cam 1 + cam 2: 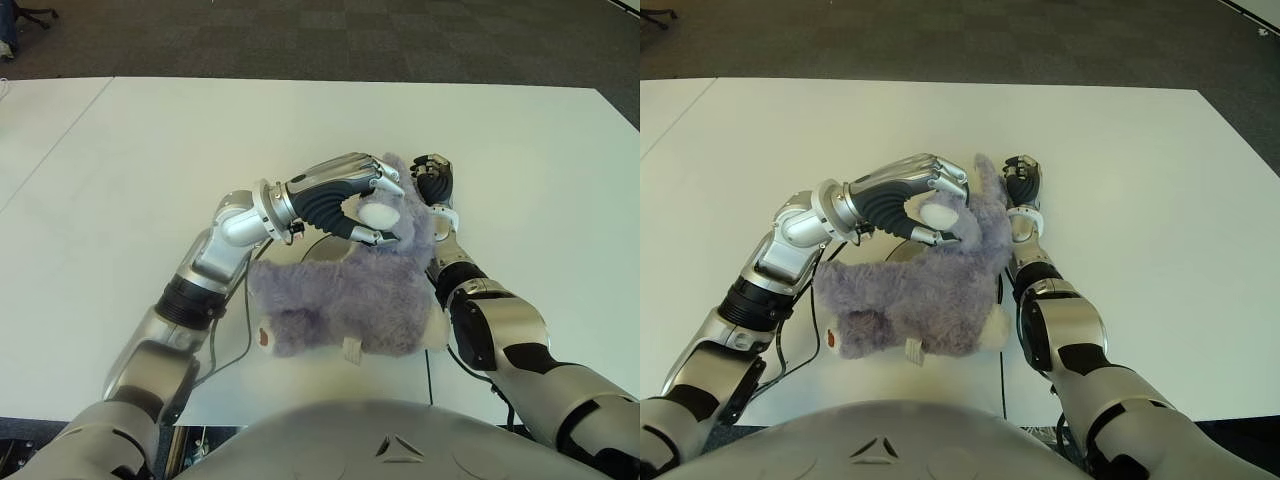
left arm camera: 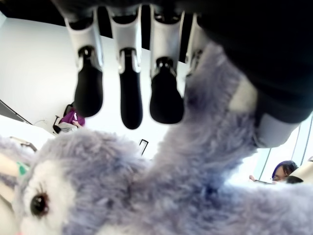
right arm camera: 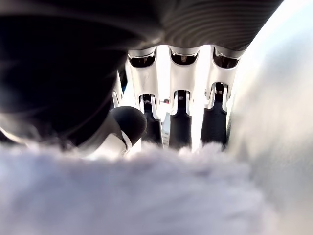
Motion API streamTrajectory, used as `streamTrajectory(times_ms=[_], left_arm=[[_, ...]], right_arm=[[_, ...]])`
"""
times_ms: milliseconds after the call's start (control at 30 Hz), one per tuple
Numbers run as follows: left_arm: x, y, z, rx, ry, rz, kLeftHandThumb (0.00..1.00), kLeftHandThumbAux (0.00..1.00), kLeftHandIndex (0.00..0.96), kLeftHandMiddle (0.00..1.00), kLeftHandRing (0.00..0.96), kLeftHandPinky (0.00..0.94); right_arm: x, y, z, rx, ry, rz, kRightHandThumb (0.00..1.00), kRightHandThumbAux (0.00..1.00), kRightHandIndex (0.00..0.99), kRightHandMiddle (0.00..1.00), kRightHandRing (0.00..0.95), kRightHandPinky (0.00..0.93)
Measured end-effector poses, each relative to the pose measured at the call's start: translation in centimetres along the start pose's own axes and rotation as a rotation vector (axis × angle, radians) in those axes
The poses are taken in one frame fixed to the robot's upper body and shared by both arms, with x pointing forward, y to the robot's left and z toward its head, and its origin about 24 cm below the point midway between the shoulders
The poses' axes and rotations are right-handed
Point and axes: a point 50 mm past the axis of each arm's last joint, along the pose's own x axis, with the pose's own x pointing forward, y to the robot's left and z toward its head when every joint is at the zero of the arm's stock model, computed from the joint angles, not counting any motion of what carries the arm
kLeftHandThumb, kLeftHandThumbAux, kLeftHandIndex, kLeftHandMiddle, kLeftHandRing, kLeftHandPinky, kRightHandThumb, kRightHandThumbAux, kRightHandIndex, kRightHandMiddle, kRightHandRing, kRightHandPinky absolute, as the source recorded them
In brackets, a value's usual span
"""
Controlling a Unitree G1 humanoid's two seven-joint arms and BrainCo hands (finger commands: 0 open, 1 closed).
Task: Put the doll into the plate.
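The left hand (image 1: 362,208) gripped the purple doll (image 1: 345,300) by a raised limb (thumb under, fingers over), the body sprawled on the white table (image 1: 150,160) near the robot. The right hand (image 1: 434,180), fingers curled, pressed against the doll's right side.

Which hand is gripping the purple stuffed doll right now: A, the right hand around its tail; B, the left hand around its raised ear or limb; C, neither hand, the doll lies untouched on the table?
B: the left hand has thumb and fingers closed around a raised, white-tipped part of the doll, while the right hand shows curled just beside the doll's right side.
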Motion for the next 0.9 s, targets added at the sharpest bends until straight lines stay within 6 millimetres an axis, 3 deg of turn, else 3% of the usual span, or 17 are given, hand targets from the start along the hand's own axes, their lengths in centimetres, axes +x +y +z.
streamTrajectory(times_ms=[300, 600, 733, 767, 900], left_arm=[[0.13, -0.44, 0.24, 0.038, -0.016, -0.001, 0.247, 0.464, 0.713, 0.821, 0.797, 0.765], [-0.15, -0.45, 0.04, 0.061, 0.005, -0.023, 0.352, 0.542, 0.676, 0.809, 0.803, 0.81], [-0.42, -0.33, -0.11, 0.084, 0.021, -0.034, 0.443, 0.559, 0.629, 0.802, 0.804, 0.82], [-0.5, -0.29, -0.15, 0.091, 0.025, -0.035, 0.637, 0.658, 0.484, 0.791, 0.798, 0.808], [-0.86, -0.18, -0.38, 0.127, 0.047, -0.02, 0.705, 0.691, 0.434, 0.779, 0.794, 0.808]], right_arm=[[-0.24, 0.5, 0.22, -0.009, -0.014, -0.012, 0.841, 0.685, 0.416, 0.486, 0.803, 0.811], [-0.45, 0.9, 0.41, 0.009, -0.026, -0.009, 0.841, 0.685, 0.416, 0.487, 0.795, 0.782], [-0.44, 0.88, 0.38, 0.015, -0.023, -0.004, 0.841, 0.685, 0.416, 0.487, 0.799, 0.789], [-0.43, 0.89, 0.38, 0.017, -0.022, -0.002, 0.841, 0.685, 0.416, 0.487, 0.806, 0.801], [-0.42, 0.86, 0.35, 0.024, -0.017, 0.0, 0.841, 0.685, 0.416, 0.487, 0.811, 0.799]])
